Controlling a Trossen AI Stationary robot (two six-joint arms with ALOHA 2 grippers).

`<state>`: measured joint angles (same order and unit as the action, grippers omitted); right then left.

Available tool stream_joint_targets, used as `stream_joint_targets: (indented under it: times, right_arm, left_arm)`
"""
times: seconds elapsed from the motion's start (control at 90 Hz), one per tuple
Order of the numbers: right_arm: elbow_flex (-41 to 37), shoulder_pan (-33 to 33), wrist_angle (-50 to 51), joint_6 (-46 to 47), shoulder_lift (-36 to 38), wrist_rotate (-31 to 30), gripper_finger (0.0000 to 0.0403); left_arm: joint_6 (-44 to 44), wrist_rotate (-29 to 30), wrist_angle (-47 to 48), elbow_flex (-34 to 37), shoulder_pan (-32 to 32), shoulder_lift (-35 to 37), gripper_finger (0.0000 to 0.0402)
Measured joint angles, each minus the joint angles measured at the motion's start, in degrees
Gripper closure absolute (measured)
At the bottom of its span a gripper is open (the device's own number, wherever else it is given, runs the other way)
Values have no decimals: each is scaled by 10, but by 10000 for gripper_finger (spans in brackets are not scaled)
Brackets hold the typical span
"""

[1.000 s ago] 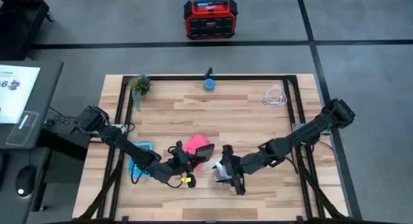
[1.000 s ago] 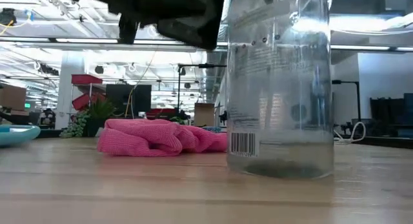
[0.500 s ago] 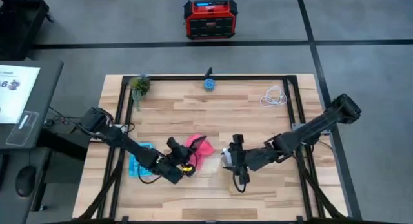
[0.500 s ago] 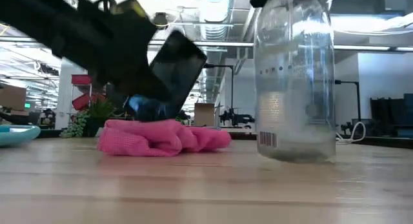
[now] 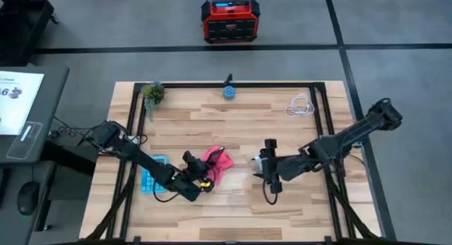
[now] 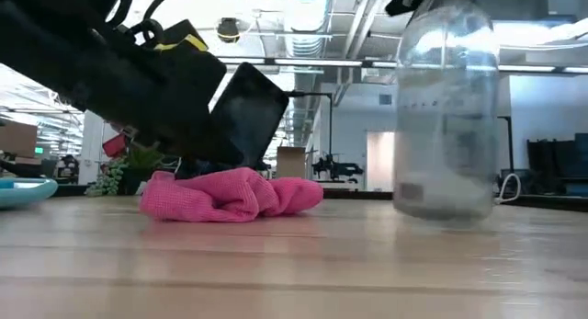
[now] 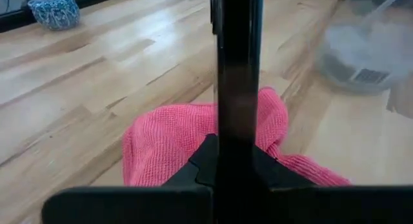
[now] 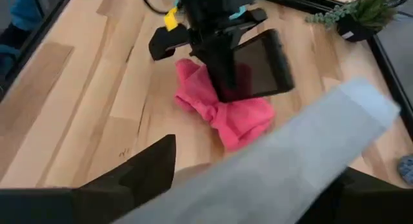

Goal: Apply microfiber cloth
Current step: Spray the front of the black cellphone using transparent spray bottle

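R gripper (image 5: 264, 162) w/ bottle (image 6: 447, 117) moved off cloth (image 6: 230, 194).

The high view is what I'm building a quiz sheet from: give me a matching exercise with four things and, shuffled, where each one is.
Things:
1. pink-red microfiber cloth
2. flat black phone
3. clear plastic bottle
4. coiled white cable

Places:
A. in the right gripper
B. far right corner of the table
C. held in the left gripper, over the cloth
D. crumpled on the wood, table centre

Pairs: 1-D, 2-C, 3-A, 4-B
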<state>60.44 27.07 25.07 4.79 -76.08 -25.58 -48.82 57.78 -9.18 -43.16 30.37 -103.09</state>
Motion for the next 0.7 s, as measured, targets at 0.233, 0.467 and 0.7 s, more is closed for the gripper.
stream_joint_targets:
  times: [0.233, 0.467, 0.7]
  right_arm:
    - [1, -22, 87, 44, 10, -5, 168]
    - [11, -37, 120, 19, 24, -4, 168]
    - [14, -39, 109, 17, 79, 3, 168]
  left_arm:
    - [3, -5, -8, 0, 0, 0, 393]
    - [1, -5, -9, 0, 0, 0, 393]
    - [0, -5, -10, 0, 0, 0, 393]
